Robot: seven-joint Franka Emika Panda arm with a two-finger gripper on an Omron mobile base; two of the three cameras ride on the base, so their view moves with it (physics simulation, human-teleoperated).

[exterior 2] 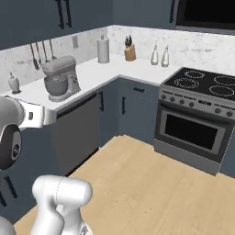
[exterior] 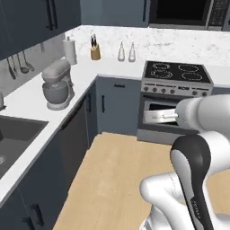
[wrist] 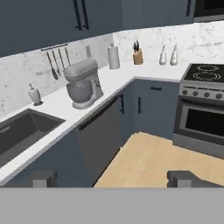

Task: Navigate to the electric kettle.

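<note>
Kitchen corner with dark blue cabinets, white counter (exterior: 31, 96) in an L shape, wood floor (exterior 2: 151, 183) in the middle. Along the left run there's a sink (wrist: 22, 131), then a small soap bottle (wrist: 34, 94) against the backsplash, then a grey stand mixer (exterior: 57, 85) with utensils (wrist: 57, 63) hanging on a rail behind it. A dishwasher front (wrist: 100, 135) sits under the counter near the mixer.

Further back toward the corner: a paper towel roll (exterior: 69, 50), a knife block (exterior: 95, 50) and two pale bottles (exterior: 126, 52) standing just beside each other. Right of those is the stove (exterior: 177, 74) with four burners and an oven door below, and a microwave (exterior: 179, 11) mounted above it.

The gripper (wrist: 113, 179) hangs out over the floor, looking at the corner cabinets, fingers spread wide apart with nothing between them. The fingertips (wrist: 43, 178) poke up at the bottom of the hand view, well apart from anything on the counter.

As for the kettle, honestly can't tell where it sits relative to the gripper. The only appliance on the counter is the mixer, which is well apart from the gripper, up and to its left in the hand view.
</note>
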